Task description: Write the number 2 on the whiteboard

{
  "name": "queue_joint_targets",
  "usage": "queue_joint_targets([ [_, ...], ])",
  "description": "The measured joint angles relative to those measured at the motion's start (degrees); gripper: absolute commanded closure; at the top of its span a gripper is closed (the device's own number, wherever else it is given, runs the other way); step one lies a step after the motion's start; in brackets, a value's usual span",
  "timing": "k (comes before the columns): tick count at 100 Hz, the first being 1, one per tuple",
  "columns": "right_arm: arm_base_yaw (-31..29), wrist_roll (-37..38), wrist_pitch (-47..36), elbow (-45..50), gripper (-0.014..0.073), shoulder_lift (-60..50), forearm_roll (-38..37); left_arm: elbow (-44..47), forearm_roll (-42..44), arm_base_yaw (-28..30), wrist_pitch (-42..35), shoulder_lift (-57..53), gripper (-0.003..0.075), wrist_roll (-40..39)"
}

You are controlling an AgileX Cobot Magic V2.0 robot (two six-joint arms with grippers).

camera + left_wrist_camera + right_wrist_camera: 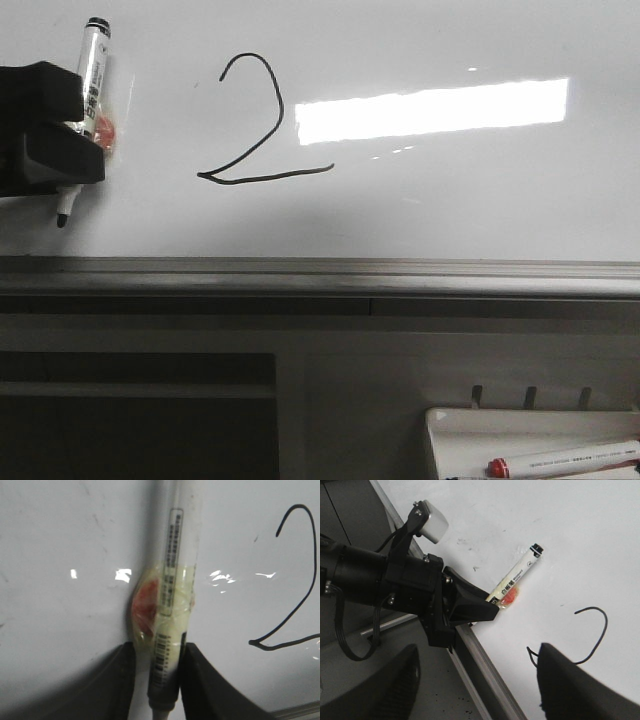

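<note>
Low in the front view's right corner, a spare red-capped marker (560, 462) lies in a small white tray (445, 432), untouched. Higher up, the whiteboard (450, 210) already carries the number 2 (262, 125), complete from hook to wavy base, left of the bright reflection. At the far left, the left claw (70, 135) grips a black-tipped marker (88, 90) whose tip sits well apart from the digit, so writing looks done; the right claw (480, 680) shows two dark fingers spread wide, holding nothing.

Grey cabinet (300, 400) below; white tray (440, 440) holding red-capped marker (565, 460).
</note>
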Motion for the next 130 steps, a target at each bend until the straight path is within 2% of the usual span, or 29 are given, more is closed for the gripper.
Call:
queue_joint_targets([
  [23,0.00,0.00,0.17,0.00,0.0154,0.00,0.00,0.00,0.00,0.00,-0.71,0.04,0.0444,0.00],
  [43,0.00,0.00,0.17,0.00,0.0154,0.00,0.00,0.00,0.56,0.00,-1.77,0.04,0.0269,-0.10],
  [76,0.00,0.00,0.50,0.00,0.0163,-0.14,-0.87,0.00,2.35,0.00,-1.98,-1.14,0.0272,-0.10],
  [80,0.00,0.00,1.17,0.00,0.0191,-0.27,-1.25,0.00,3.20,0.00,-1.86,-1.91,0.0283,-0.10],
  [85,-0.13,0.00,2.09,0.00,0.0268,-0.66,-1.35,0.00,4.96,0.03,-1.63,-3.64,0.0304,-0.10],
  [93,-0.64,0.00,3.62,0.00,0.0480,-1.99,-1.57,0.00,8.55,0.03,-1.13,-6.90,0.0380,-0.10],
  [100,-0.78,0.00,4.99,0.00,0.0668,-3.81,-2.54,0.00,10.44,0.03,0.57,-10.56,0.0504,-0.10],
  [105,-0.89,0.00,6.02,0.00,0.0661,-5.35,-3.26,0.00,11.11,0.03,1.78,-13.41,0.0621,-0.10],
  [112,-1.11,0.00,6.39,0.00,0.0654,-8.00,-4.35,0.00,12.48,0.03,3.43,-17.86,0.0740,-0.10],
  [130,-1.11,0.00,6.04,4.15,0.0654,-17.67,-7.91,0.00,18.65,0.03,6.52,-30.77,0.0741,-0.10],
])
